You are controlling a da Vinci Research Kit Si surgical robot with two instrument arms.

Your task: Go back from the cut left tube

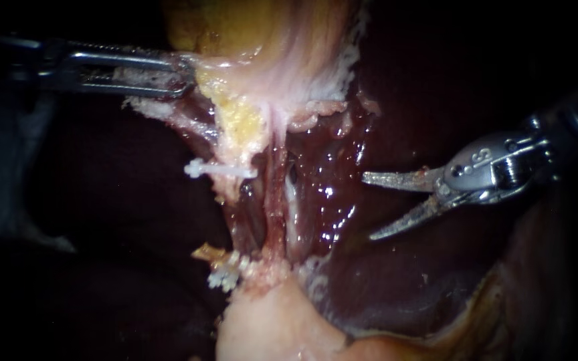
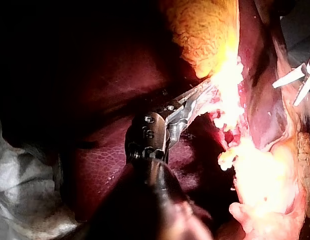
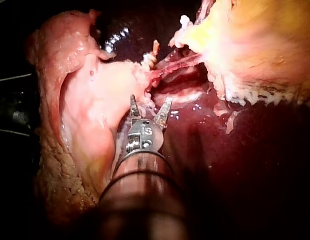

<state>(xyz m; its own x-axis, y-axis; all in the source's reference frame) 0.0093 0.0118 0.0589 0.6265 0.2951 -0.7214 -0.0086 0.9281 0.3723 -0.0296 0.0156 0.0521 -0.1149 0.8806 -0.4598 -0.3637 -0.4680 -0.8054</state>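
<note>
Hovering right instrument agape, left instrument seemingly clamping gallbladder

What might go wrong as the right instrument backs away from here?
1. The right instrument has its bladed jaws open, close over the liver; they might nick it in withdrawing.
2. The left instrument holds the gallbladder taut; a slip might strain the clip.
</note>
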